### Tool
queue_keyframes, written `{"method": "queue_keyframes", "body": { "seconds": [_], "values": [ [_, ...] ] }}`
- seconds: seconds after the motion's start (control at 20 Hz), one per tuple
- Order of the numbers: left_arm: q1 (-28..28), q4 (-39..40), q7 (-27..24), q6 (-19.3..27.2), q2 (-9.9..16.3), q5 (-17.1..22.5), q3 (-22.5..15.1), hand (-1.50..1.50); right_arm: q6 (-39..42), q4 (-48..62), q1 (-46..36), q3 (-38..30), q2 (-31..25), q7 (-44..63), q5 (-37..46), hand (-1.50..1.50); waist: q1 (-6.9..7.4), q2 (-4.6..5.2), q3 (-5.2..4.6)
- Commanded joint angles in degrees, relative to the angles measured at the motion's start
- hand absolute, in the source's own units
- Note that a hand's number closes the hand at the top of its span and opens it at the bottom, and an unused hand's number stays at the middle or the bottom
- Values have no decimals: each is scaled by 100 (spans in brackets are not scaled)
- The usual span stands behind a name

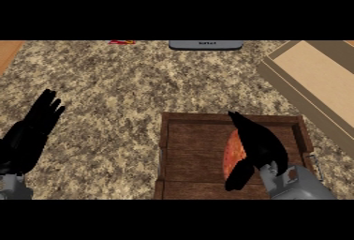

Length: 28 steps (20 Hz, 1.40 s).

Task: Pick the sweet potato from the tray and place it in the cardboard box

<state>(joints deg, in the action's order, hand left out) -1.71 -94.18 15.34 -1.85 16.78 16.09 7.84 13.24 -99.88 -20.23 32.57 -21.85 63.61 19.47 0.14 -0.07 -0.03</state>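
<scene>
Item 1. Dark brown wooden tray, square, raised rim, lower centre-right of the frame, sitting on the speckled granite counter.

Item 2. Orange-red sweet potato, lying inside the tray toward its right half; only a strip of it shows along the left side of my hand.

Item 3. My right hand, black, over the sweet potato in the tray. Fingers pressed together and stretched toward the tray's far rim, thumb angled down on the near left. Whether the fingers have closed around the potato I cannot tell; they look laid over it rather than curled.

Item 4. Tan cardboard box, open, upper right of the frame, close beside the tray. Nothing shows in the part of its interior I can see.

Item 5. My left hand, at the left edge, fingers straight and up, resting.

Item 6. Grey flat object at the top edge, centre.

Status: reach accomplished; grasp unconfirmed. Outstanding, as I judge it: closing on the potato, lifting, carrying to the upper right, release into the box.
</scene>
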Motion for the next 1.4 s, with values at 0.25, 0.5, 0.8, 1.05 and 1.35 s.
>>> {"method": "queue_keyframes", "body": {
  "seconds": [0.25,0.5,0.8,1.05,1.35],
  "values": [
    [51,282,-233,-272,11,-2,181,0,494,173,62,-328,114,506,145,-150,-17,7,0],
    [-26,59,10,-157,-145,-128,120,0,240,292,137,-182,636,39,996,150,-5,4,2],
    [-46,-180,295,-167,-124,-16,290,0,659,142,391,-390,537,-395,1157,150,-6,2,3],
    [-216,426,-172,-243,-231,-257,300,0,580,787,139,-487,716,-1112,1526,150,-5,15,2],
    [-171,75,-3,-291,-172,-202,262,0,914,2488,-1046,-1098,-181,-3418,1336,150,129,53,6]
  ]
}}
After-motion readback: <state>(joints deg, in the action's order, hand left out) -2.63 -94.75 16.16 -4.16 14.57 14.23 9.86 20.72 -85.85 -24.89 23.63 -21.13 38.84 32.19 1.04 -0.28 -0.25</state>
